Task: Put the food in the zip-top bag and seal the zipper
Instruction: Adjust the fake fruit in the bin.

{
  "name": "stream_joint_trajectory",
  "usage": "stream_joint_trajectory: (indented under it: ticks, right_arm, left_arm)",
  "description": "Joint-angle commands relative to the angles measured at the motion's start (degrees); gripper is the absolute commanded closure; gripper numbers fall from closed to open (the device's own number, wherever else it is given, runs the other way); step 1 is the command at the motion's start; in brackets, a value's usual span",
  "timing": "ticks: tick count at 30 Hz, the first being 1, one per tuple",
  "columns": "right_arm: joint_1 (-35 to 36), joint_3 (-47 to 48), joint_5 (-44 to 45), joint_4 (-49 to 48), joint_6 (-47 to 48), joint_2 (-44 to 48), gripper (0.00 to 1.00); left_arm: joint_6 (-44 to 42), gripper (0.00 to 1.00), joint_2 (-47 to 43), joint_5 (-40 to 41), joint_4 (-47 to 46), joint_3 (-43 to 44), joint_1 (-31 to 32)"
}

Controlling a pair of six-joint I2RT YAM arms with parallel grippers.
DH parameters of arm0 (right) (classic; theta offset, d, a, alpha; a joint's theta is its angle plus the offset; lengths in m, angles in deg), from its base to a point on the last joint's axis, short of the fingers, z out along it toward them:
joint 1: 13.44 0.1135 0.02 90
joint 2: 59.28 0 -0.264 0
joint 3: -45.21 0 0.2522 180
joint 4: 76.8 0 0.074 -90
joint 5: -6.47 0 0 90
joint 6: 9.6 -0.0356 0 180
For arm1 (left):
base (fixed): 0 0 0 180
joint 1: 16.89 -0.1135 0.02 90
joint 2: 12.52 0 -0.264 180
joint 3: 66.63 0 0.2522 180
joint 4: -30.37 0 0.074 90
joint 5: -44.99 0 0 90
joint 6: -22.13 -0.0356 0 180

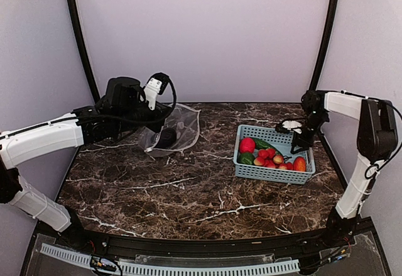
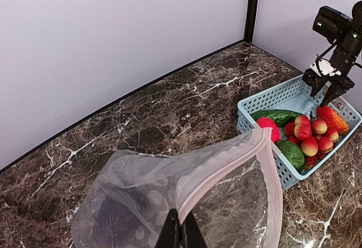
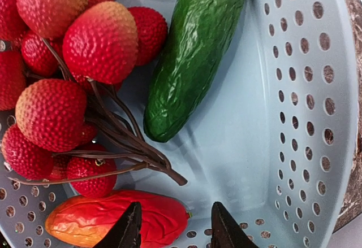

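The left fingers [image 2: 181, 228] are pressed together, pinching the zip-top bag [image 2: 141, 191] at its mouth, just beside the pinkish zipper [image 2: 272, 169], and holding it raised over the far left of the marble desk [image 1: 188, 191]. A dark item [image 1: 166, 139] lies inside the bag. The right fingers [image 3: 176, 231] are spread over the blue basket [image 1: 273, 175], above one end of the orange-red piece [image 3: 79, 222]. A green cucumber [image 3: 192, 61] and a cluster of red-pink bumpy fruits [image 3: 85, 50] lie in the basket beside it.
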Motion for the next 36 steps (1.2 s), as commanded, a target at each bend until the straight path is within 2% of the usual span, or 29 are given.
stream_joint_trajectory:
  ticks: [1, 9, 21, 26, 30, 34, 36]
  right_arm:
    - [1.1, -2.0, 3.3, -2.0, 4.1, -1.7, 0.59]
    - [2.8, -4.3, 4.3, -5.3, 6.6, -3.6, 0.49]
    - [4.2, -6.9, 6.5, -8.2, 8.5, -5.4, 0.48]
    - [4.5, -7.2, 4.1, -6.8, 9.7, -4.6, 0.49]
    - [5.2, -6.8, 3.2, -5.6, 9.3, -4.7, 0.57]
    - [5.4, -6.3, 1.8, -3.7, 8.2, -4.7, 0.81]
    - [5.3, -6.1, 1.9, -2.7, 7.8, -3.7, 0.89]
  left_arm:
    - [0.6, 0.99, -1.8, -0.5, -1.2, -0.9, -0.2]
    - [0.4, 0.99, -1.6, 0.0, -1.1, -1.0, -0.3]
    - [0.0, 0.99, -1.4, 0.1, -1.1, -1.1, -0.2]
    - [-0.2, 0.99, -1.6, 0.4, -1.2, -1.1, -0.2]
    - [-0.2, 0.99, -1.6, 0.5, -1.3, -1.2, -0.2]
    - [-0.3, 0.99, -1.6, 0.5, -1.3, -1.2, -0.2]
    - [-0.3, 0.99, -1.6, 0.5, -1.4, -1.3, -0.2]
